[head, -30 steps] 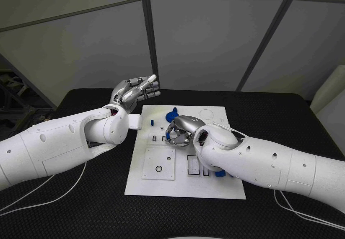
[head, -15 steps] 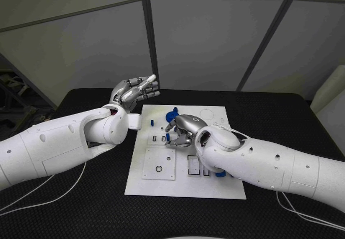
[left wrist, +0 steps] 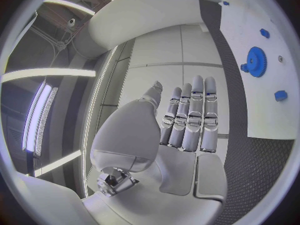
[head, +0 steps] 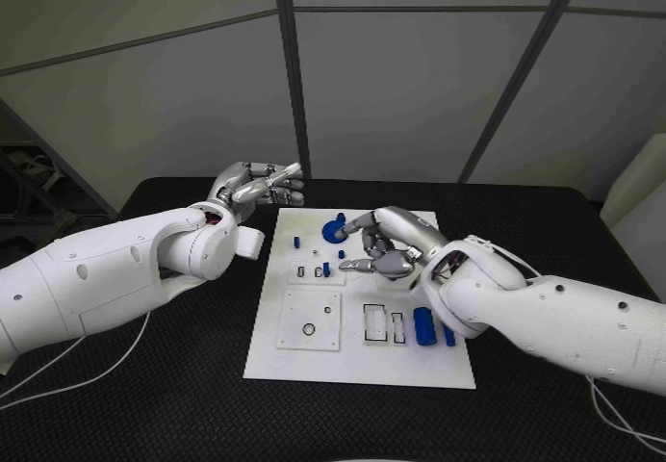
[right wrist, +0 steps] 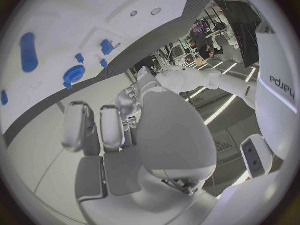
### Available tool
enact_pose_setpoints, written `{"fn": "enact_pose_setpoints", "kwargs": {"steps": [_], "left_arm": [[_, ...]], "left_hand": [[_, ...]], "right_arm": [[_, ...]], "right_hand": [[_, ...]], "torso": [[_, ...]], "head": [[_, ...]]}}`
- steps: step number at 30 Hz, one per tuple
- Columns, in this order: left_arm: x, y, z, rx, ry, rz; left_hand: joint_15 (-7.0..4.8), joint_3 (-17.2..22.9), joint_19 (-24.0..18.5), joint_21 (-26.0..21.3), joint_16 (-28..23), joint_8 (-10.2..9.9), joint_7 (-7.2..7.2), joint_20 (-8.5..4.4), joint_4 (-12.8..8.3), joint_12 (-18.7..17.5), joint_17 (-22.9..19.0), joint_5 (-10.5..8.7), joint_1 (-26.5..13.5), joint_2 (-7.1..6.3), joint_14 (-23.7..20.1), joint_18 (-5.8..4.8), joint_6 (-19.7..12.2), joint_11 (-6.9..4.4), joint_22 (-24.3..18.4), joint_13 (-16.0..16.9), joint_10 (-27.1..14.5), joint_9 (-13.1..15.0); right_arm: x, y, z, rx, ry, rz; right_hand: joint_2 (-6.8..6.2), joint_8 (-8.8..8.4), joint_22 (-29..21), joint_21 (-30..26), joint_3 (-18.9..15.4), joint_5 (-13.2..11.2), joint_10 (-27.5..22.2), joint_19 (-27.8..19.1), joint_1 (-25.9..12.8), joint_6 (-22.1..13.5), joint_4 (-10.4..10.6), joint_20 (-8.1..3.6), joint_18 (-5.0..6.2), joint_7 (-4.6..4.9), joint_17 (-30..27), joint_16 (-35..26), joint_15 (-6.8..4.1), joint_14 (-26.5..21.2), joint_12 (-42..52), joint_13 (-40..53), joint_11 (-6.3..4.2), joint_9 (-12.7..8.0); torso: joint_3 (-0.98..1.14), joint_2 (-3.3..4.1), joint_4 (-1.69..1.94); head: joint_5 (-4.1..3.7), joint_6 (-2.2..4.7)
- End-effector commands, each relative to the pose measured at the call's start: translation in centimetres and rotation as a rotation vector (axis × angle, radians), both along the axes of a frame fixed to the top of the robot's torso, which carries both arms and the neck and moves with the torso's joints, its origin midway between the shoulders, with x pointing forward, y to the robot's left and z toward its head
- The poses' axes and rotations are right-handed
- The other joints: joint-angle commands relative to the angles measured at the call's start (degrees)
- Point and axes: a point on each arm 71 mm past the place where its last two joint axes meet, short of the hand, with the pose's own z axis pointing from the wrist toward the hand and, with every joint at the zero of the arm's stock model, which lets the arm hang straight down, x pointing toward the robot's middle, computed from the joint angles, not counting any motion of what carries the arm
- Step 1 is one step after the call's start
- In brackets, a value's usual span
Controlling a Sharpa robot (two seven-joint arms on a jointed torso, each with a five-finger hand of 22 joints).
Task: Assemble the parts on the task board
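Right hand: fingers curled loosely, thumb and fingertips near each other; no part visible between them, though whether something small is pinched cannot be told. The hand hovers over the upper middle of the task board.

Key relation: the blue gear sits on the board just beside the right fingertips, on their far-left side. One small blue peg stands at a slot plate just below the gear, toward the robot. The blue cylinder lies nearer the robot, by the right forearm, long axis running along the board's length.

The right hand is clearly the nearer hand to the gear; judged next move is a withdrawal, up and right.

Left hand: raised off the board's far-left corner, fingers straight and side by side, holding nothing (left wrist view confirms).
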Motion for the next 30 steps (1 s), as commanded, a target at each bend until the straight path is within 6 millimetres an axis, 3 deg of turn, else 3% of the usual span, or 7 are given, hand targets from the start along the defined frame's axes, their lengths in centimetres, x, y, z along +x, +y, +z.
{"fn": "enact_pose_setpoints", "kwargs": {"steps": [1,7,10,14,18,21,30], "left_arm": [[-0.6,-1.2,-1.4,0.313,0.123,-0.270],[-0.8,-1.5,-2.3,0.566,0.215,-0.385],[-0.6,-1.7,-2.1,0.673,0.241,-0.398],[0.0,-2.1,-2.1,0.832,0.289,-0.377],[0.5,-2.9,-2.1,0.982,0.326,-0.367],[0.9,-3.6,-2.1,1.055,0.344,-0.356],[1.8,-6.1,-2.6,1.177,0.378,-0.353]], "left_hand": [[-1.35,0.2,3.2,1.9,2.2,0.2,-0.75,-1.25,0.5,0.6,1.8,-0.91,-0.8,0.36,4.5,-0.44,1.7,-1.13,0.8,0.1,3.0,0.5],[-5.48,-1.2,12.2,9.6,13.5,1.3,-3.72,-5.46,2.8,4.6,10.3,-2.44,-3.3,0.23,14.7,-0.70,5.0,-4.68,4.8,3.9,12.3,3.5],[-7.00,-2.3,14.3,15.2,41.0,2.6,-5.03,-7.10,4.3,8.1,39.2,-2.41,-4.0,-0.14,16.3,-0.84,6.7,-6.12,8.5,8.8,14.9,6.9],[-8.05,-3.9,16.4,29.5,57.6,4.7,-6.21,-8.23,7.9,16.1,57.4,-2.56,-4.9,-0.27,15.2,-2.78,6.2,-6.84,25.1,21.3,14.2,14.0],[-8.47,-5.4,18.0,39.3,64.6,7.9,-7.07,-8.91,12.6,30.1,65.7,-2.95,-5.5,-1.07,15.8,-4.15,5.6,-8.46,37.5,40.2,15.4,22.5],[-8.83,-6.6,19.1,42.5,67.3,8.9,-7.19,-9.08,12.5,35.7,69.2,-3.06,-7.1,-1.87,16.4,-4.73,5.5,-8.12,42.5,47.0,16.6,25.2],[-9.26,-9.9,19.6,46.8,70.2,10.9,-7.75,-9.42,12.6,40.6,72.9,-2.99,-8.7,-1.84,17.0,-5.37,4.1,-8.60,48.5,55.5,17.4,33.8]], "right_arm": [[0.1,-2.0,1.4,0.155,0.121,0.011],[1.6,-6.3,2.9,0.265,0.298,-0.088],[2.2,-7.8,3.3,0.307,0.339,-0.128],[3.1,-9.4,3.6,0.366,0.371,-0.190],[3.6,-10.3,3.7,0.383,0.364,-0.229],[3.8,-10.6,3.8,0.373,0.346,-0.244],[4.0,-10.6,4.0,0.334,0.304,-0.251]], "right_hand": [[0.79,-0.46,-12.1,-11.0,0.6,0.2,-6.9,-7.3,0.5,1.2,-0.3,-0.09,2.87,0.13,-12.9,-11.4,-0.21,-3.9,-14.8,-11.8,-0.15,-0.2],[1.85,-1.42,-34.1,-32.7,1.6,-0.2,-8.9,-17.0,1.3,1.0,-1.4,0.58,6.37,0.72,-30.5,-32.1,0.95,-8.6,-23.7,-20.6,0.63,-0.4],[1.69,-1.33,-35.8,-35.2,1.5,0.0,-8.7,-16.7,1.2,1.2,-1.9,1.01,6.36,0.84,-31.3,-34.6,1.18,-8.2,-25.3,-22.9,0.85,-0.4],[1.73,-1.32,-37.3,-37.3,1.4,0.2,-8.3,-15.7,0.8,1.6,-2.6,1.15,6.35,0.86,-31.7,-36.8,1.21,-7.4,-26.1,-24.9,0.92,-0.4],[1.51,-1.34,-37.7,-37.9,1.3,0.3,-8.1,-15.3,0.7,1.7,-2.8,1.15,6.35,0.79,-31.8,-37.4,1.19,-7.1,-26.3,-25.5,0.98,-0.4],[1.36,-1.36,-38.0,-38.3,1.2,0.3,-8.0,-15.0,0.5,1.7,-3.0,1.15,6.34,0.79,-31.8,-37.8,1.20,-6.9,-26.4,-25.9,0.99,-0.4],[1.26,-1.36,-38.3,-38.7,1.1,0.3,-7.8,-14.7,0.2,1.7,-3.0,1.15,6.34,0.77,-31.7,-38.3,1.19,-6.6,-26.3,-26.4,0.97,-0.4]], "torso": [[0.19,-1.14,-0.08],[0.55,-2.45,-0.32],[0.65,-2.88,-0.38],[0.94,-3.39,-0.34],[0.98,-3.63,-0.33],[1.04,-3.60,-0.32],[1.00,-3.51,-0.34]], "head": [[0.30,-0.30],[0.80,-0.79],[0.98,-1.01],[1.05,-1.48],[1.13,-1.72],[1.23,-1.77],[1.27,-2.10]]}}
